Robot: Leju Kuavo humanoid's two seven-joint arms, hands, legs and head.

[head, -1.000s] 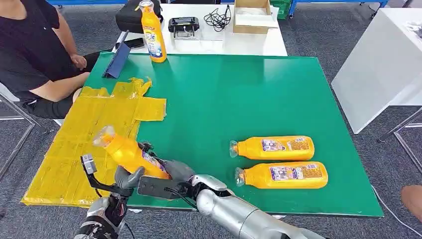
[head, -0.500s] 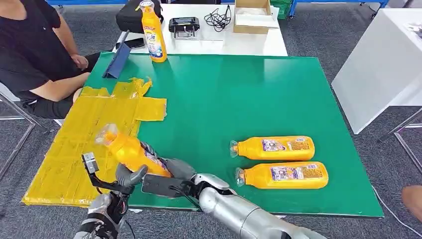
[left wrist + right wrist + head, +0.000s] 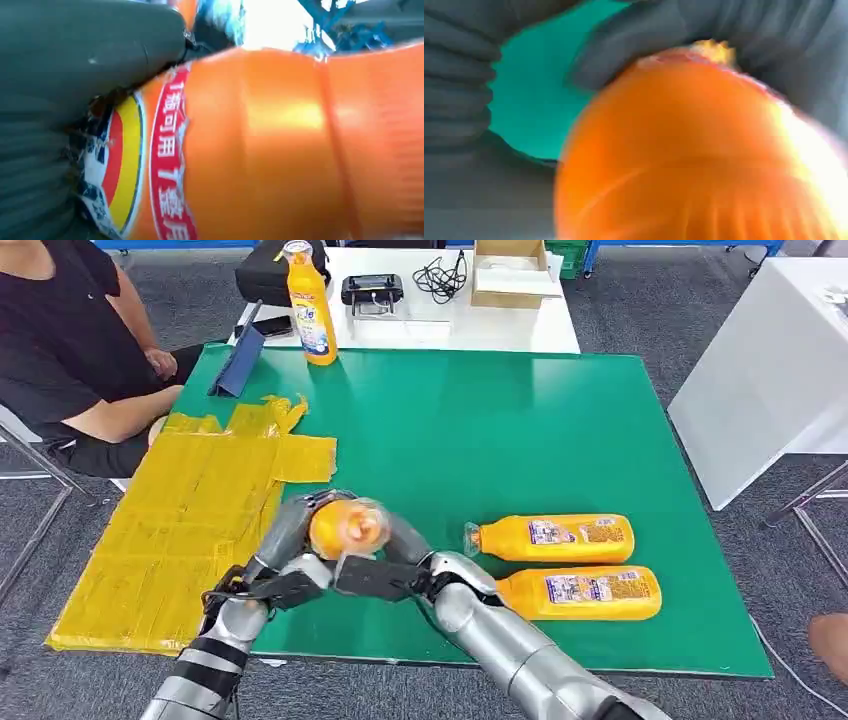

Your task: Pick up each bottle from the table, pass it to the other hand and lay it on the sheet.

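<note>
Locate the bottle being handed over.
Head view: the orange bottle sits between left hand and right hand, above the green mat, beside the yellow sheet.

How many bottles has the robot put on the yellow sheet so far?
None lie on the crinkled yellow sheet yet. The left hand, as the right lets go, holds one orange plastic bottle over the green table. Two orange bottles still lie there, and one stands at the far edge.

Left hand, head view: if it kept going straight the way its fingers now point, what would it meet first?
The orange bottle it already grips alone as the right hand lets go; the left hand points up and inward at it. Past that, probably the right hand, though depth is unclear.
</note>
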